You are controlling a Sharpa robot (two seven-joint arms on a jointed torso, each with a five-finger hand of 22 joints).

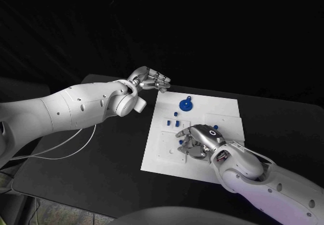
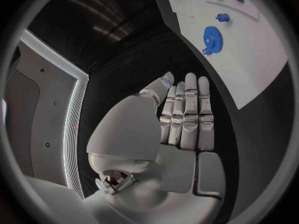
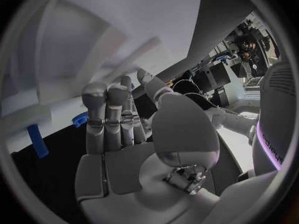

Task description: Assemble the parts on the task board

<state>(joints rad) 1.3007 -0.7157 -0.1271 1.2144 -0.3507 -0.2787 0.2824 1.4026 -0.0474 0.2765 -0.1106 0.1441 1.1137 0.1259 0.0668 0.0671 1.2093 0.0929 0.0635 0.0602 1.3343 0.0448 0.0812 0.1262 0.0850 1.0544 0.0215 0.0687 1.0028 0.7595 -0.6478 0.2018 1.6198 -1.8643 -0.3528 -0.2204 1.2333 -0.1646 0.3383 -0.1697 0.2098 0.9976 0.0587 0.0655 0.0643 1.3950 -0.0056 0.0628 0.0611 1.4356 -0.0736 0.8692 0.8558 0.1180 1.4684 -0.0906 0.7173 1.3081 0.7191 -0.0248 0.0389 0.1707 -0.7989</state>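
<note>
Over board's near half: right hand [image 1: 200, 140] fingers spread, can't tell if holding a part | left hand [image 1: 150, 80] off far corner, loosely open, empty | risk: knocking small blue pegs [image 1: 171, 123] beside it.

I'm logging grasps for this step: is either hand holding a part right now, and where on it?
The left hand holds nothing, its fingers straight, off the task board. Whether the right hand, over the board, holds a part cannot be told.

Lettering can be made out on the robot's body (it reads "sharpa").
</note>
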